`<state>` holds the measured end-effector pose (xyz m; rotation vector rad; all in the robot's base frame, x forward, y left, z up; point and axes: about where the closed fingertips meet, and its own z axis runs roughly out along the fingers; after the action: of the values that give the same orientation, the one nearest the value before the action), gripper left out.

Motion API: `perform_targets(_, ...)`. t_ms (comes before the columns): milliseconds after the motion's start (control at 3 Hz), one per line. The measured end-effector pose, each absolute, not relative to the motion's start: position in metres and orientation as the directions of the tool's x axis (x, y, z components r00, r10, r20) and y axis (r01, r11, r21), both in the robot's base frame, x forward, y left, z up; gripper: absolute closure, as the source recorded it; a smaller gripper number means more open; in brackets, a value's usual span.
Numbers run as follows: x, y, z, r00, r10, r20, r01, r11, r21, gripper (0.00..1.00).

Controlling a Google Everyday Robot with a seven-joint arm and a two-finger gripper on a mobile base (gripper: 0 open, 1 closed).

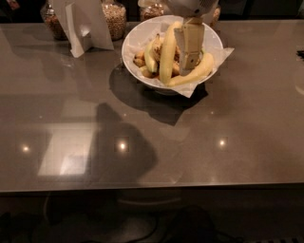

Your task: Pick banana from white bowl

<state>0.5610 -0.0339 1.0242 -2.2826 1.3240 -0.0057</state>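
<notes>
The white bowl (137, 35), lined with white paper, stands at the back middle of the grey table. The long, pale, nearly straight banana (166, 54) lies in it, leaning from the front up to the far rim. A curved deeper-yellow banana (197, 72) lies along the bowl's front right rim. Short brown-spotted bananas (149, 56) sit on the left. My gripper (189, 64) reaches down from above into the middle of the bowl, just right of the long banana and above the curved one. It hides what lies under it.
Glass jars of grain (114, 19) stand at the back left, behind a folded white paper stand (83, 23). Another jar (151, 8) is behind the bowl. The table's front edge (152, 185) runs across the lower part of the view.
</notes>
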Motion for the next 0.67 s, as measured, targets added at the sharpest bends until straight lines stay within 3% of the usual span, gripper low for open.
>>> perform_targets(667, 0.594, -0.036, 1.041, 0.701, -0.711, -0.058, -0.583, -0.523, -0.622, 0.00)
